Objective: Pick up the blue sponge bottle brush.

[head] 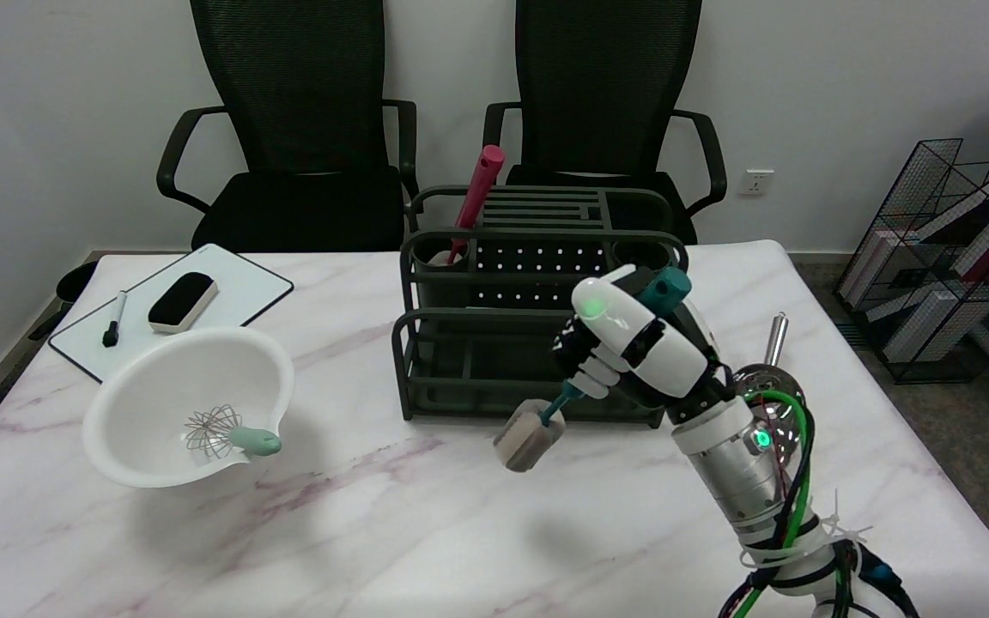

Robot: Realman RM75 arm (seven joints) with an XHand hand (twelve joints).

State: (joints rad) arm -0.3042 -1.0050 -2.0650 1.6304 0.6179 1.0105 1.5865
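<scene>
Right of frame centre: black-and-white right hand [623, 343] clenched around teal-handled bottle brush [546, 421], grey sponge head hanging low-left, apparently clear of white marble tabletop [374, 532]. Could slip or swing into dark green wire rack [537, 309] if grip sits loose.

The room is bright, with soft, even light that seems to come from above. The table [374, 532] shines a little. Soft gray shadows lie under the bowl [190, 403] and below the hand [623, 343]. Two small green lights glow on the arm [743, 463], and the one on the hand is washed out. The picture is mostly sharp, a bit fuzzy at the edges.
</scene>
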